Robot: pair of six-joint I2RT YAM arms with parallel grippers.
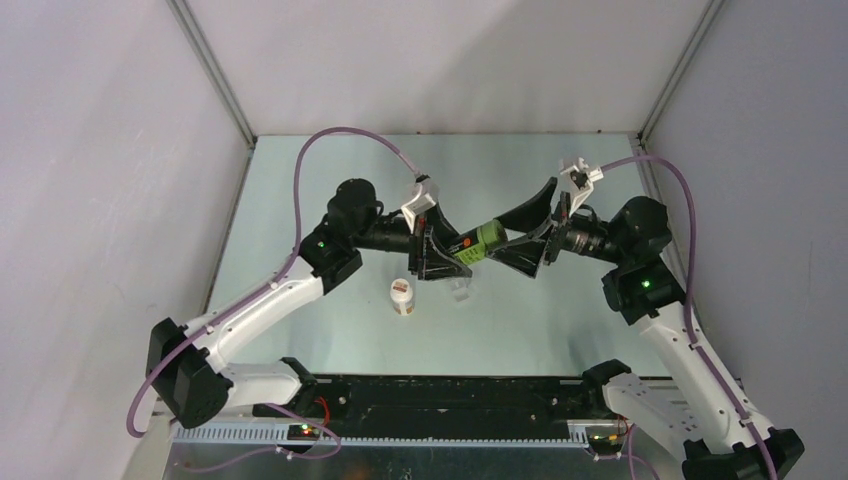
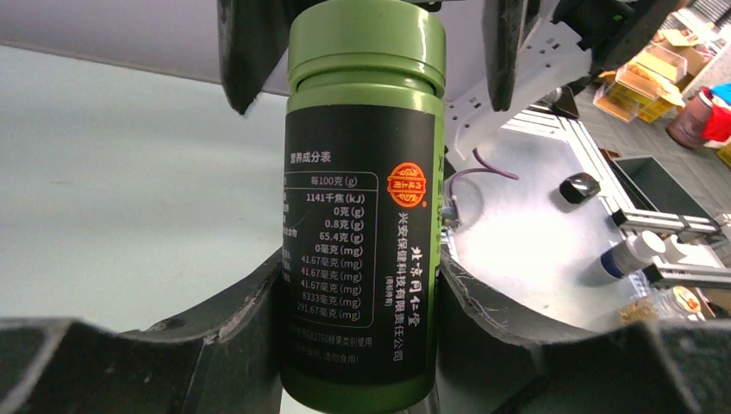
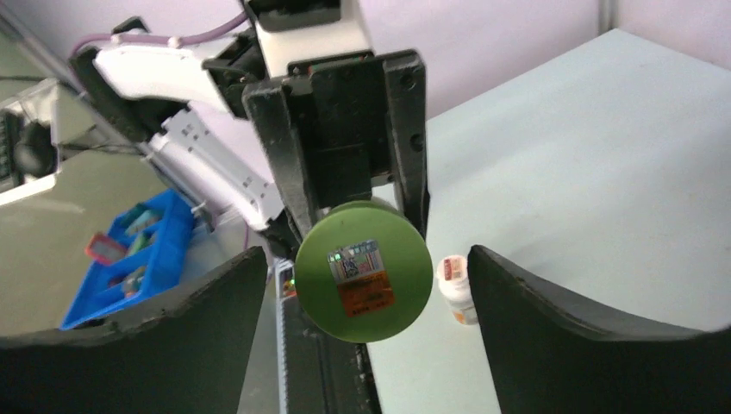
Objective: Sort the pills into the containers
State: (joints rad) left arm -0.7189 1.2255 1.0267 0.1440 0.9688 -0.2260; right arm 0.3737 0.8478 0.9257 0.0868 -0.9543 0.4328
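Left tool (image 2: 360, 293) around green bottle (image 2: 365, 129)

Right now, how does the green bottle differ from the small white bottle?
The green bottle is in the air, lying sideways in the left gripper; the white bottle stands upright on the table. The green bottle is larger, with a black label; the white bottle is smaller and pale. Both are capped.
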